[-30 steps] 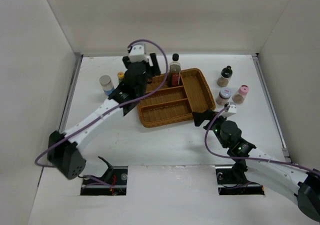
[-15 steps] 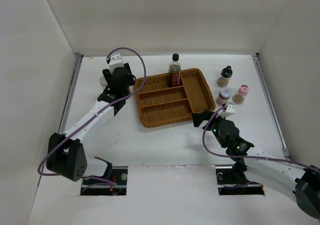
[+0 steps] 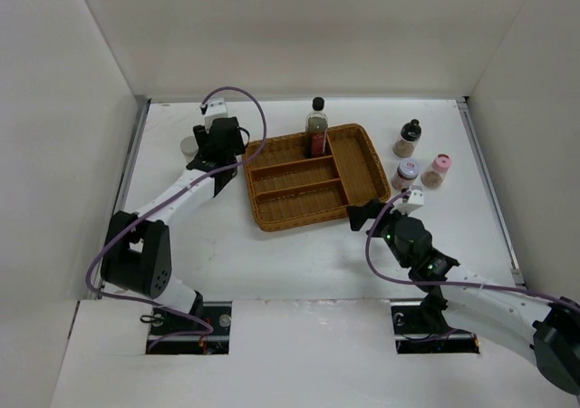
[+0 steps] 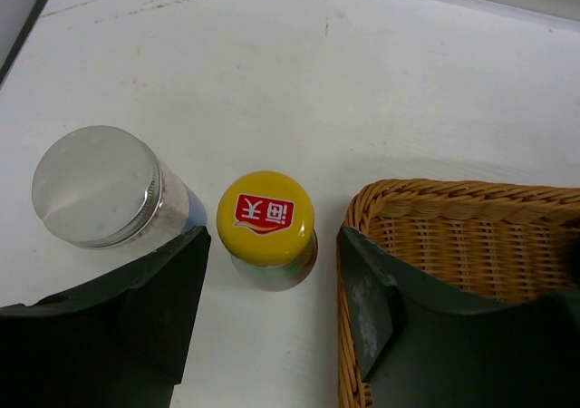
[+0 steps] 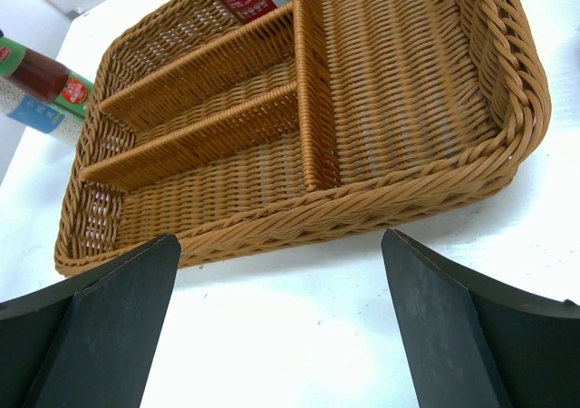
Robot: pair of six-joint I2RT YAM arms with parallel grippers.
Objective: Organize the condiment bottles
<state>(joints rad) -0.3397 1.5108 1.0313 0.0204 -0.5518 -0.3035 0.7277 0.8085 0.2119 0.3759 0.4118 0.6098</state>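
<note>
Fingers [image 5: 91,335], flat and matte black, of the right gripper [image 5: 279,245] gape before one braided wicker tray [image 5: 362,201] with four compartments. One tall dark-sauce bottle [image 3: 316,122] stands in its far slot. Left of the tray, the left gripper [image 4: 274,240] straddles the round yellow-capped bottle [image 4: 265,222], jaws parted, beside one silver-lid jar [image 4: 95,186]. Three spice shakers [image 3: 407,172] stand right.

Lab test booth: white panel walls [image 3: 82,72], bolted robot arms [image 3: 178,196].

left jaws shifted over yellow-capped bottle [image 4: 265,216], narrowed

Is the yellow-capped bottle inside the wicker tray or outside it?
Outside. The yellow-capped bottle stands on the white table beside the wicker tray's rim, next to the silver-lid jar.
</note>
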